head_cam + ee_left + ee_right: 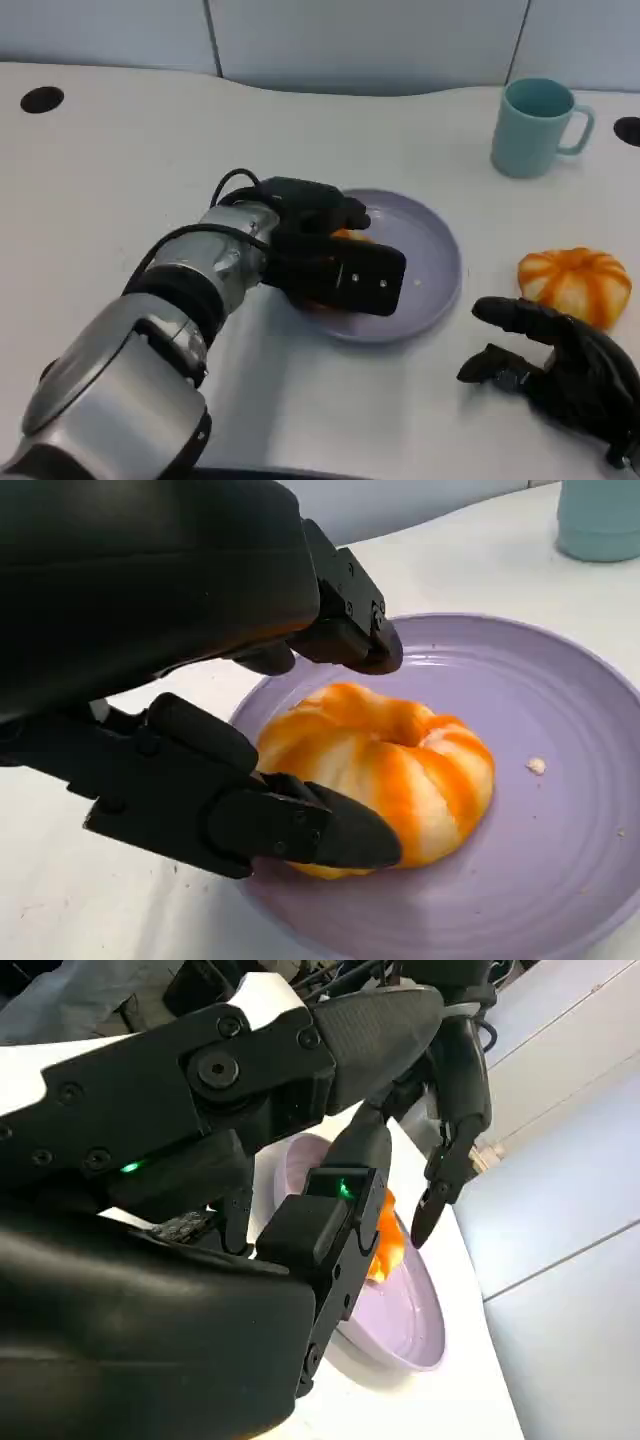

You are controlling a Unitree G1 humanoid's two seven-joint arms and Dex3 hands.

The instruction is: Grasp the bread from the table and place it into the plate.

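Head view: the left hand (335, 260) reaches over the near-left part of the lavender plate (435, 250), covering most of the bread (349, 236), of which a sliver of orange shows beside the black fingers. In the left wrist view the bread (385, 770) sits on the plate (560, 710), toward its left rim, resting flat with its ridged, orange-striped dome facing up. It is a round bun, so no long axis can be told; its grooves run outward from a dimple near the top. One finger (300, 825) lies against the bun's near side and others (350, 630) arch above its far side; whether they press it cannot be told for sure, though the hand is spread wide round it. A crumb (537, 766) lies on the plate beyond the bun. The right hand (570, 365) hovers above the counter (120, 170) with fingers apart, holding nothing, just beside a second striped bun (575, 283). A teal mug (535, 125) stands well behind the plate.
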